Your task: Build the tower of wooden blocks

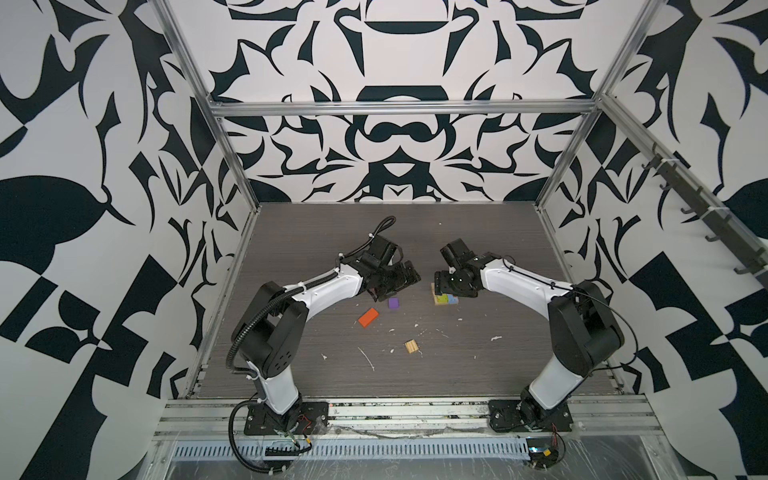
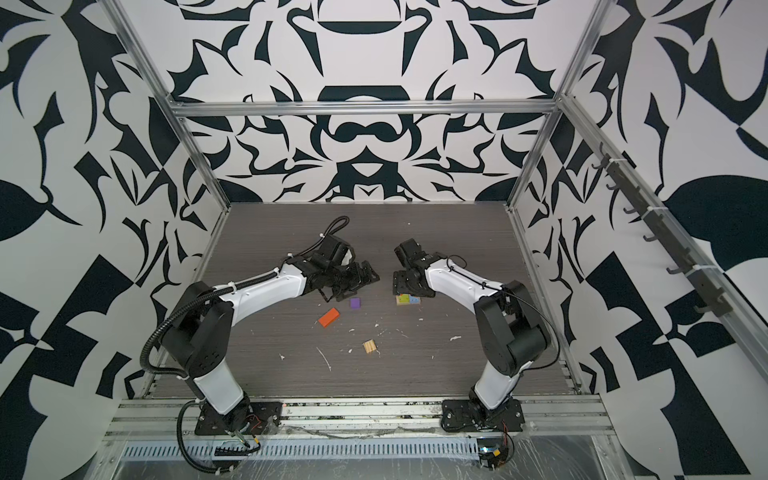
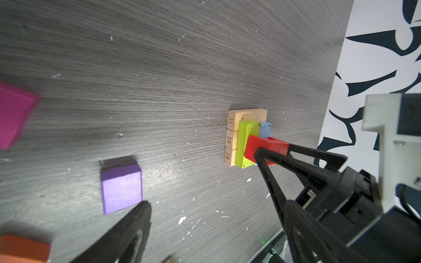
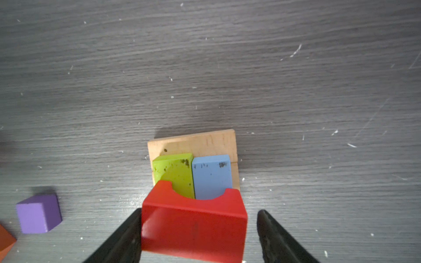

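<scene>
Right of the table's middle, the wood block tower (image 1: 446, 299) stands on the grey wood-grain table (image 4: 205, 68). Its base is tan numbered planks (image 4: 193, 142), with a lime green rectangular block (image 4: 175, 173) and a light blue rectangular block (image 4: 211, 175) side by side on top. A red arched wooden block (image 4: 193, 225) lies over one end of that pair, between the spread jaws of the right gripper (image 4: 200, 213); one finger touches its side, the other stands clear. The left gripper (image 1: 380, 294) hovers just above a purple wooden cube (image 1: 394, 303), jaws wide and empty. Nearby lie an orange rectangular block (image 1: 368, 317), a ridged tan square (image 1: 411, 347) and a magenta block (image 3: 13, 113)
</scene>
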Robot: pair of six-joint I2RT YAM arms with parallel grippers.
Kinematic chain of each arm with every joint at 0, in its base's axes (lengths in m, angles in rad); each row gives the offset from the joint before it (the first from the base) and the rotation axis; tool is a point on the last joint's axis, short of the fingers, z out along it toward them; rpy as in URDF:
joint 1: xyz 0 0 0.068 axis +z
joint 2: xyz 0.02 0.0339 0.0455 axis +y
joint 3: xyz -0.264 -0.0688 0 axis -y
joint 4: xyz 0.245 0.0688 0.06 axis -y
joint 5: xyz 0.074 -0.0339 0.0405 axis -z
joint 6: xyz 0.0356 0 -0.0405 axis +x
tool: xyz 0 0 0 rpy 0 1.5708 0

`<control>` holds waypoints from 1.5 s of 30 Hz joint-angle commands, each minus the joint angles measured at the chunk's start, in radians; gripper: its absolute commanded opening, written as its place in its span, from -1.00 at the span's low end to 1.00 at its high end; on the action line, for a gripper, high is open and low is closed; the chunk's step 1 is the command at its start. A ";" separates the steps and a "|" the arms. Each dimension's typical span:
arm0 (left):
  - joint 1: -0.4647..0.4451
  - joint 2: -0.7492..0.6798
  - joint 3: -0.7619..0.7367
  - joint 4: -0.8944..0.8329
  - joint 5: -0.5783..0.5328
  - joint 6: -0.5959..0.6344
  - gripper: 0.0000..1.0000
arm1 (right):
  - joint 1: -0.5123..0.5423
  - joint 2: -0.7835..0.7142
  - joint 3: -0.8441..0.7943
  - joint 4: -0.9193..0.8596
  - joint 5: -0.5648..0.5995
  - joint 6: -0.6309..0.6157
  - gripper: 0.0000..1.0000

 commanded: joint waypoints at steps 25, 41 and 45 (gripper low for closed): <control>0.005 -0.015 0.006 0.003 0.004 -0.005 0.88 | 0.015 -0.027 0.056 -0.028 0.032 -0.082 0.12; 0.005 -0.002 0.020 -0.002 0.007 -0.003 0.88 | 0.014 -0.070 -0.033 0.095 0.019 -0.194 0.14; 0.005 -0.005 0.019 -0.001 0.004 -0.003 0.88 | 0.013 -0.064 -0.046 0.108 0.019 -0.197 0.14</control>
